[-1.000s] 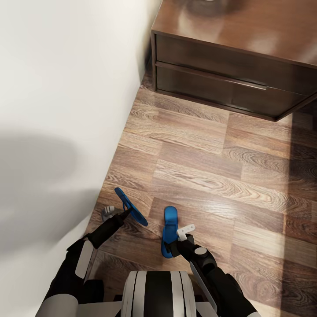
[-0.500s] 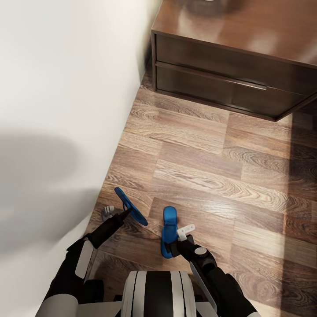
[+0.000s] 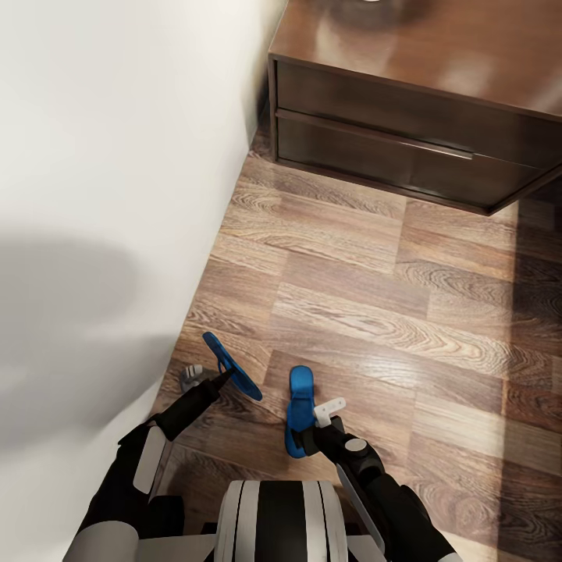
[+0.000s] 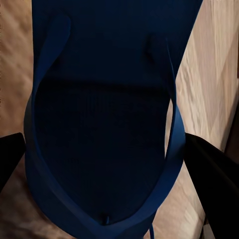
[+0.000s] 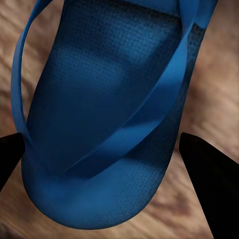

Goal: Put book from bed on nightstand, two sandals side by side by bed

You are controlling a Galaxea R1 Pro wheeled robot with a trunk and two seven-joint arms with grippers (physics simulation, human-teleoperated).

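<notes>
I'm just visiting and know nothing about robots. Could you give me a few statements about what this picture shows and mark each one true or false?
1. Each arm holds a blue sandal. True: the left gripper has the left sandal, the right gripper has the right sandal.
2. The sandals are red. False: both are bright blue.
3. A dark-brown nightstand stands ahead of the robot, beside the white wall. True.
4. A book lies on the wood floor. False: no book is seen on the planks.
5. The two sandals touch each other. False: a gap of floor shows between them.
6. In the left wrist view, the black fingers flank the sandal's sole. True.
</notes>
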